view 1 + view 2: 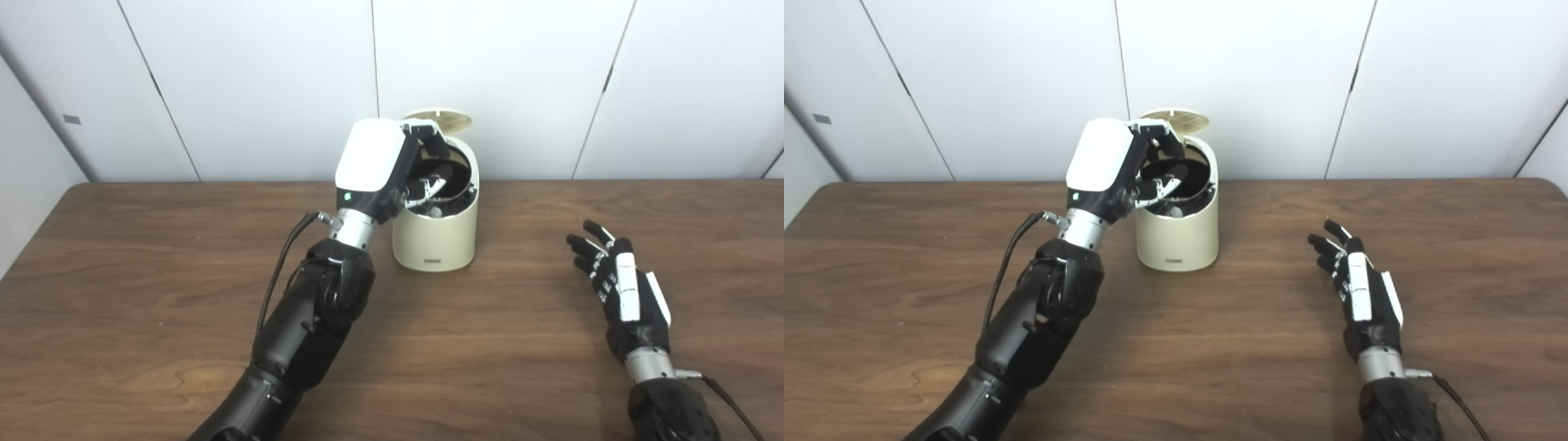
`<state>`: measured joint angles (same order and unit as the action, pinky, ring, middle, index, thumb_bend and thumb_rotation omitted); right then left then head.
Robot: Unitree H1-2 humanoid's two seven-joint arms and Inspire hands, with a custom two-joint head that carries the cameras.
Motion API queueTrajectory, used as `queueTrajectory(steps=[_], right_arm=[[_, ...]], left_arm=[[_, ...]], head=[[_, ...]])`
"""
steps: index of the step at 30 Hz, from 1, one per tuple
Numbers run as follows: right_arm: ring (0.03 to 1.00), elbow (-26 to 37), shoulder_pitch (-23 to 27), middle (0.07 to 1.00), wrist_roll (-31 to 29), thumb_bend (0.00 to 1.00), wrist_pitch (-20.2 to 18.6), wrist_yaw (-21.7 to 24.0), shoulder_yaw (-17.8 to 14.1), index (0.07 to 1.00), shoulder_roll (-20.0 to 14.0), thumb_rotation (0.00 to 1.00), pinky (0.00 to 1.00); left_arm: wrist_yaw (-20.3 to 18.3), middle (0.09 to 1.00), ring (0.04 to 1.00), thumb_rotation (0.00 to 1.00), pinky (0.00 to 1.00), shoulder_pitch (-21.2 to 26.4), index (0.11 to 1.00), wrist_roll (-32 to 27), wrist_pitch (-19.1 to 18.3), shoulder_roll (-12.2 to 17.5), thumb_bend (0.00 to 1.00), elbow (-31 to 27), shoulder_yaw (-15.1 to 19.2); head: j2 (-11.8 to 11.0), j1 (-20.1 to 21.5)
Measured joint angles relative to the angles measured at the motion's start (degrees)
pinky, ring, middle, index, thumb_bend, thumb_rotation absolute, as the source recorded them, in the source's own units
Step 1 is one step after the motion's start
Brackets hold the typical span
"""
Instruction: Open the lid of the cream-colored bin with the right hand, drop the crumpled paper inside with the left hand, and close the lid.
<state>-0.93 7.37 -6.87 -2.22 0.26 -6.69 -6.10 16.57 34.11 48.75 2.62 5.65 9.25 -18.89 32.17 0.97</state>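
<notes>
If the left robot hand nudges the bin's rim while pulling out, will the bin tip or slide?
The cream-colored bin stands upright, taller than wide, with its lid raised at the back, so a rim push could probably rock it. It looks like light plastic on a smooth wooden table, so it may well slide.

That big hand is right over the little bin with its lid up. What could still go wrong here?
The left hand hangs over the bin mouth with its fingers curled down into it, so pulling back carelessly could catch the rim and tip the bin. The lid stands open by itself. The right hand rests far off on the table, so closing needs a long reach.
</notes>
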Motion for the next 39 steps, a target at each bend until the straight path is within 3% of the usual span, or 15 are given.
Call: queueTrajectory(steps=[4, 10, 15, 20, 26, 30, 39], right_arm=[[0.868, -0.2, 0.1, 0.787, -0.45, 0.56, 0.2, 0.08, -0.03, 0.87, 0.01, 1.0, 0.91], [0.875, -0.17, 0.09, 0.789, -1.52, 0.57, 0.1, 0.24, -0.09, 0.872, 0.04, 1.0, 0.91], [0.882, -0.14, 0.09, 0.796, -2.02, 0.58, 0.09, 0.35, -0.14, 0.875, 0.05, 1.0, 0.91], [0.877, -0.14, 0.08, 0.789, -2.17, 0.57, 0.09, 0.38, -0.11, 0.869, 0.02, 1.0, 0.9], [0.88, -0.16, 0.05, 0.79, -2.47, 0.6, 0.08, 0.43, -0.29, 0.862, -0.05, 1.0, 0.91], [0.887, -0.29, 0.12, 0.791, -3.36, 0.61, 0.09, 0.67, -0.66, 0.863, -0.07, 1.0, 0.94], [0.899, -0.49, 0.21, 0.802, -3.86, 0.62, 0.08, 1.1, -0.84, 0.857, -0.41, 1.0, 0.93]], left_arm=[[2.02, 0.521, 0.466, 0.0, 0.4, -1.0, 0.452, -0.37, 3.08, -0.01, 0.48, -0.86, 0.6], [10.36, 0.51, 0.468, 0.0, 0.36, -1.69, 0.454, -0.11, 12.07, 1.14, 0.48, 0.24, 2.0], [11.77, 0.513, 0.45, 0.0, 0.35, -1.92, 0.461, -3.88, 18.46, 3.16, 0.48, 0.57, 4.5], [10.32, 0.517, 0.441, 0.0, 0.35, -4.63, 0.471, -10.63, 21.09, 3.34, 0.48, -0.35, 7.41], [8.31, 0.515, 0.432, 0.0, 0.32, -8.62, 0.465, -12.82, 20.23, 3.2, 0.47, -5.6, 11.66], [6.68, 0.5, 0.442, 0.0, 0.34, -9.88, 0.467, -14.04, 17.57, 3.03, 0.48, -7.95, 14.42], [-2.49, 0.517, 0.454, 0.0, 0.33, -14.47, 0.487, -25.99, 1.07, 0.35, 0.47, -11.91, 20.77]], head=[[0.0, 0.0], [0.09, 0.17], [0.09, 0.35], [0.18, 0.09], [0.26, -0.18], [0.26, -0.26], [0.53, -0.44]])
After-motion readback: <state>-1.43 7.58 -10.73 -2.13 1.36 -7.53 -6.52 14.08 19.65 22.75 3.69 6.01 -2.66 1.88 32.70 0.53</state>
